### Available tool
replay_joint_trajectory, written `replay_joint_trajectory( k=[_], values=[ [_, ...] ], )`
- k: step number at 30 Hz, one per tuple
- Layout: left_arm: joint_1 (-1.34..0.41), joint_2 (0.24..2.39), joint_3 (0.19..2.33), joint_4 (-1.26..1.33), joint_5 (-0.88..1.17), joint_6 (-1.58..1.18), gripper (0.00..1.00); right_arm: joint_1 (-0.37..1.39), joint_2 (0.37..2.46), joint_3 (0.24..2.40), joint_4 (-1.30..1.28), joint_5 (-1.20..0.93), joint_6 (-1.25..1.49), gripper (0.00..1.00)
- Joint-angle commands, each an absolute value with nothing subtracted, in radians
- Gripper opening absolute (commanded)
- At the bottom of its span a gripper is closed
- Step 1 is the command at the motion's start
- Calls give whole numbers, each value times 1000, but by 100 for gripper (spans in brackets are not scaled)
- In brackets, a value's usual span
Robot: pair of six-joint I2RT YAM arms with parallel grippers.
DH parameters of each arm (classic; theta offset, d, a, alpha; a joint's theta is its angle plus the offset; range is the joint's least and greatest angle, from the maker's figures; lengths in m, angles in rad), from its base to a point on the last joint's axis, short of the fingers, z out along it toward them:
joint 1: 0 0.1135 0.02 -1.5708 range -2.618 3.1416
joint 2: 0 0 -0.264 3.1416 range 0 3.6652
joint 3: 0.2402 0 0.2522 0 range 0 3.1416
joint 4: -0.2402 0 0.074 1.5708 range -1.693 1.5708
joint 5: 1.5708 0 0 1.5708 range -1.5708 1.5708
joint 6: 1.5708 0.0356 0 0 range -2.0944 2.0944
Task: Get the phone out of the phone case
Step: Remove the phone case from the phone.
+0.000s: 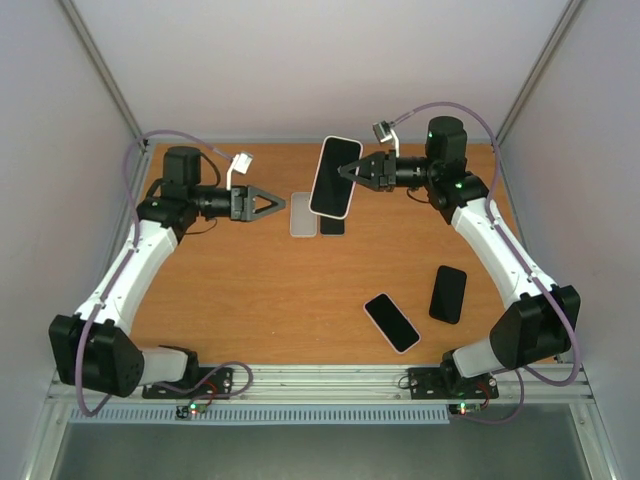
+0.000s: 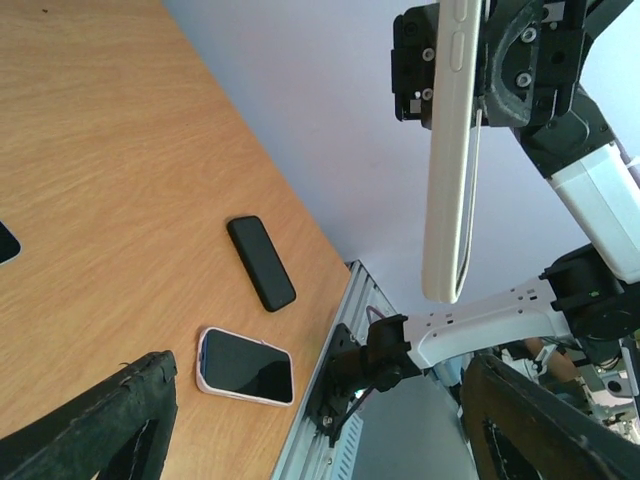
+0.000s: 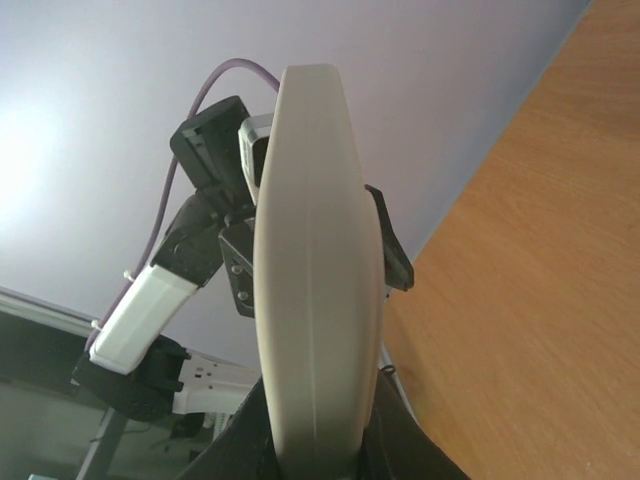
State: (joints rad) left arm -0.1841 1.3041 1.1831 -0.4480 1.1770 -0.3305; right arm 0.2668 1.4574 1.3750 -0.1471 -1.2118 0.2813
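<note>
One cased phone (image 1: 330, 188), edge in right hand (image 1: 350, 172), high above table (image 1: 300, 290).

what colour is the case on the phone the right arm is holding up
Off-white phone case, clearest in the left wrist view.

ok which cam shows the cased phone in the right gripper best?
Top external: the cased phone shows most of its screen face, with the right gripper clamped on one long edge. Left wrist sees only its side edge with the buttons; right wrist is filled by a close, narrow edge view.
</note>
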Motion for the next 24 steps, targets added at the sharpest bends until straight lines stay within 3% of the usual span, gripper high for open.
replay_joint_trajectory(
  k=[1, 13, 24],
  values=[
    [-170, 1295, 1166, -404, 1226, -322, 77, 263, 1430, 1378, -129, -1210, 261, 1],
    [-172, 1283, 1022, 219, 1178, -827, 75, 262, 1424, 1388, -104, -1203, 299, 1],
    [-212, 1230, 972, 217, 1150, -854, 72, 262, 1446, 1376, -3, -1213, 394, 1]
  ],
)
